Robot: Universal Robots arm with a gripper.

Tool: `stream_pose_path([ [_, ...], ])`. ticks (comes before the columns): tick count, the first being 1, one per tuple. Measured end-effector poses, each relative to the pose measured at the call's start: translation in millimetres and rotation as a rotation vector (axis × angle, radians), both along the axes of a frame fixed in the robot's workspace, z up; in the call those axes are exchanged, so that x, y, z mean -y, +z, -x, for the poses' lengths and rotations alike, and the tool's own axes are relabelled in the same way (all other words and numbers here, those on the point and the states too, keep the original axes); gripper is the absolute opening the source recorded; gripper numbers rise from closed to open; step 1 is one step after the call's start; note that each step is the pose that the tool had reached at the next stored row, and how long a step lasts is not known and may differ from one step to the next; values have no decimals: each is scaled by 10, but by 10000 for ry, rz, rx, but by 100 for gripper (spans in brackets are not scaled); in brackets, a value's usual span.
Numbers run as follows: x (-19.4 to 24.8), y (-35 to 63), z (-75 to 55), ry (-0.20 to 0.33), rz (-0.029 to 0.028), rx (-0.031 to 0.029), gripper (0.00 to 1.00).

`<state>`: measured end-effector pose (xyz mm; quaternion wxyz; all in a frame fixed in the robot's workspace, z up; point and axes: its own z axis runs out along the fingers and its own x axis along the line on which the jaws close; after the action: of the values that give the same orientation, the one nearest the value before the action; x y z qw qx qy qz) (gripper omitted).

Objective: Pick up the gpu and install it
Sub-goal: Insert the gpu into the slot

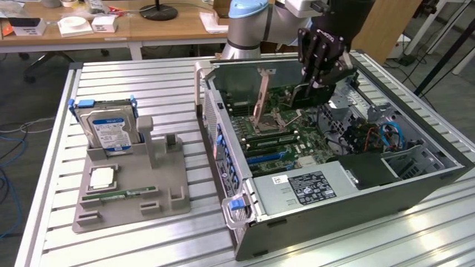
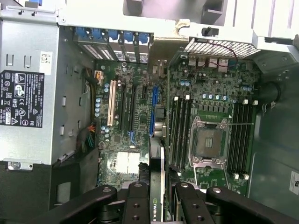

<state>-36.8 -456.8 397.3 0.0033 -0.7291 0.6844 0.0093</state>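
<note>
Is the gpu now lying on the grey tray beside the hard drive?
No: the gripper holds the gpu edge-on above the motherboard inside the open computer case.

"NVIDIA" can be read on the green edge label of the gpu (image 2: 157,205). Certification marks are printed on the power supply label (image 2: 21,98), too small to be read.

Wooden desks (image 1: 148,30) stand behind the slatted metal table (image 1: 148,245).
</note>
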Motion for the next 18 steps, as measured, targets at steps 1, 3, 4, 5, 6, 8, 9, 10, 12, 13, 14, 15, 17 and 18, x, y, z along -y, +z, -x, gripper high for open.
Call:
stream_pose_path([
  [1, 0, -5, 0, 0, 0, 5, 26],
  [3, 0, -15, 0, 0, 1, 15, 26],
  [4, 0, -20, 0, 0, 1, 21, 26],
  [5, 0, -25, 0, 1, 0, 26, 26],
  [6, 0, -29, 0, 0, 1, 32, 26],
  [8, 0, -39, 0, 1, 1, 44, 26],
  [9, 0, -43, 0, 0, 1, 51, 26],
  [10, 0, -48, 0, 1, 1, 57, 26],
  [12, 0, -58, 0, 2, 1, 72, 26],
  [13, 0, -63, 0, 2, 0, 79, 26],
  [14, 0, -69, 0, 2, 0, 86, 26],
  [15, 0, -75, 0, 2, 0, 93, 26],
  [17, 0, -87, 0, 4, 0, 109, 26],
  [18, 0, -94, 0, 5, 0, 119, 26],
])
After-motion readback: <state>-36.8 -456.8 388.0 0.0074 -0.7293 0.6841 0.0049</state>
